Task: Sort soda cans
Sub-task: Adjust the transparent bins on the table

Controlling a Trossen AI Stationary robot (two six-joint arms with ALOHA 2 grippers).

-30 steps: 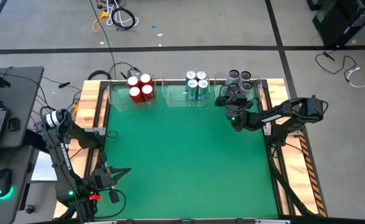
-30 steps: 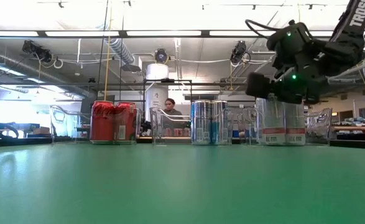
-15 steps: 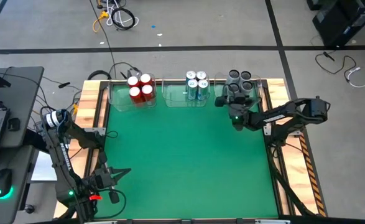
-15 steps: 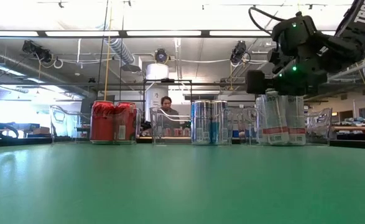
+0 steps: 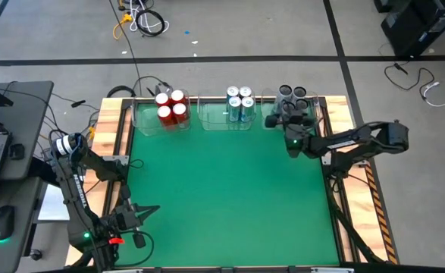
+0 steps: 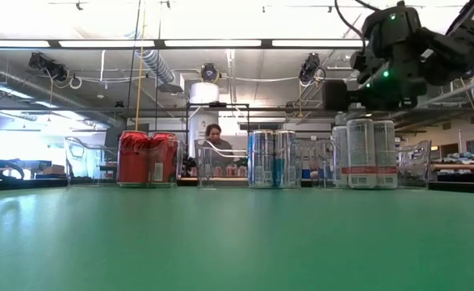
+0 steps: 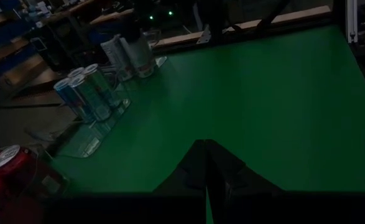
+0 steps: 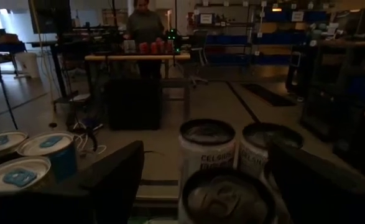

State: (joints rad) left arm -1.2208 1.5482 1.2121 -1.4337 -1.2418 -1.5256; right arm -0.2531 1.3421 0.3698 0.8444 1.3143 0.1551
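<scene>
Right pincer (image 5: 281,120) hangs spread open above cylindrical grey cans (image 5: 292,96); left pincer (image 5: 148,209) rests closed.

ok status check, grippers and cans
Right gripper open above the grey cans, holding nothing. Left gripper shut, parked at the near left corner. Nothing in the way.

"celsius" stands on the grey cans (image 8: 208,163); "tros" shows on the right arm (image 6: 472,18).
</scene>
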